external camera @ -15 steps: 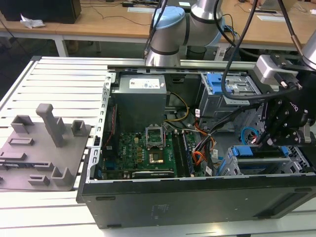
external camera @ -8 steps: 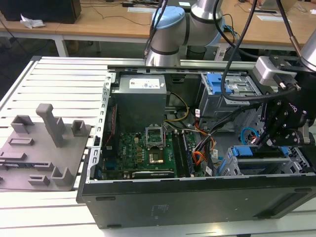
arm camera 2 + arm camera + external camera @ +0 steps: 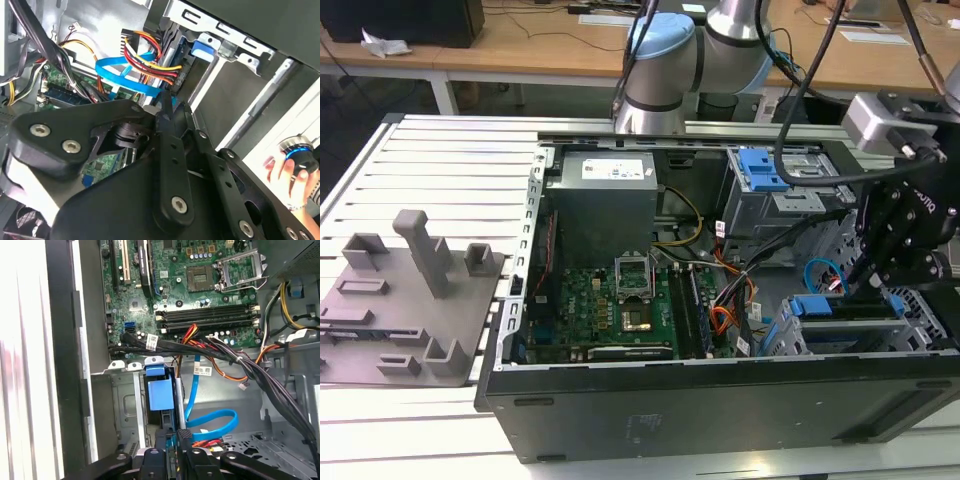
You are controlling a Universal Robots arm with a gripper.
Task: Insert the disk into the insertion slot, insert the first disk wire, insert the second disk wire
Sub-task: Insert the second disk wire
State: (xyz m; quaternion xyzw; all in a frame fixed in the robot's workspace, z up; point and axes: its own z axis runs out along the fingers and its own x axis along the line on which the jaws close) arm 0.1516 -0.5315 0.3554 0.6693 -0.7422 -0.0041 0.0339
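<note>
Reaching down into the open case, the gripper (image 3: 172, 440) has its black fingers pressed close together by the rear of the disk, with something thin and blue at their tips; whether they actually clamp the blue cable (image 3: 212, 422) or its plug I cannot tell. In the second wrist view the same fingertips (image 3: 165, 112) sit just below that cable's loop (image 3: 125, 77).

The disk, in its blue carrier (image 3: 161, 392), already sits in the slot (image 3: 125, 405), a low bay of light grey perforated sheet metal.

The blue cable looks thin, flat and glossy, springy enough to hold its loop; I judge it light and easily kinked, best taken at the small dark plug rather than along the ribbon. The power wire (image 3: 147, 55), a thin bundle of red, orange and black strands, runs to the disk's rear and should be limp, light and soft-sheathed.

Farther off lies the green board (image 3: 200, 285) with its bare socket, and a thick black harness (image 3: 235, 357) crossing the cage. A person's hand (image 3: 295, 177) holds a small lit knob outside the case.
</note>
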